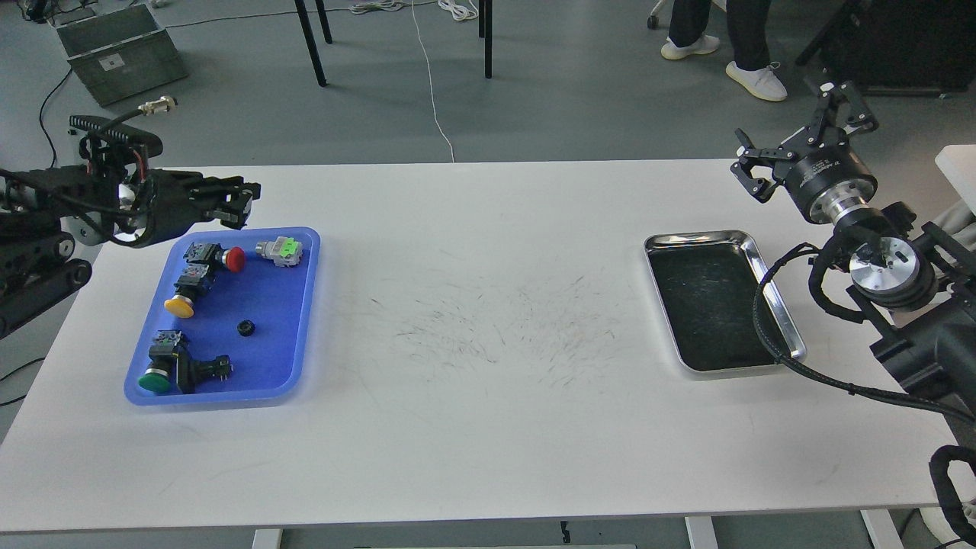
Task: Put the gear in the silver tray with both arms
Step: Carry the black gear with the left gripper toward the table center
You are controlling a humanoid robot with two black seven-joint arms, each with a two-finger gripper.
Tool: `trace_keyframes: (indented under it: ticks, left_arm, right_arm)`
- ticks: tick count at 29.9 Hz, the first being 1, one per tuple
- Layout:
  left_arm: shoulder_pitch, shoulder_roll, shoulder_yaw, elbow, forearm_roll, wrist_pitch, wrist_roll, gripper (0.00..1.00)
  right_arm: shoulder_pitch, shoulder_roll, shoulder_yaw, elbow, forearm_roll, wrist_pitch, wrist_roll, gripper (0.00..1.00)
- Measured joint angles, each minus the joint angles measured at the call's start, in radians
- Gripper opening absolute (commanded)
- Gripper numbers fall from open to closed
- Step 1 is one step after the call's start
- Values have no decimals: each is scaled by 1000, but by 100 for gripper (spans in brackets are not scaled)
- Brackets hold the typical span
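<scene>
Fingers of right gripper point(801, 133) spread wide, empty, left gripper point(240, 204) fingers' gap unclear, silver tray point(778, 309) empty

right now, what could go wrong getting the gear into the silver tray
The small black gear lies among bulky push-buttons in the blue tray, so the left pincer may bump them. The silver tray sits far across the table, so a handover could drop it. The right arm's cable drapes over its rim and might drag it.
</scene>
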Motion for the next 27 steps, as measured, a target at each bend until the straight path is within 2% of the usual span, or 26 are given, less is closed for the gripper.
trace_keyframes:
  ticks: [4, 10, 13, 21, 27]
  left_arm:
    - [-58, -52, -6, -65, -2, -3, 63, 10]
    - [-70, -275, -6, -57, -5, 1, 147, 10]
    - [-67, -388, -2, -28, -3, 3, 175, 10]
    - [-46, -711, 12, 130, 6, 21, 210, 10]
    - [-9, -761, 12, 260, 2, 23, 211, 10]
  right_arm:
    - [0, -4, 0, 0, -1, 0, 0, 99]
    - [0, -19, 0, 1, -1, 0, -3, 99]
    - [-2, -32, 0, 1, -1, 0, -4, 99]
    - [-3, -35, -1, -22, -2, -9, -5, 99]
    - [-3, -35, 0, -18, -1, -6, -5, 99]
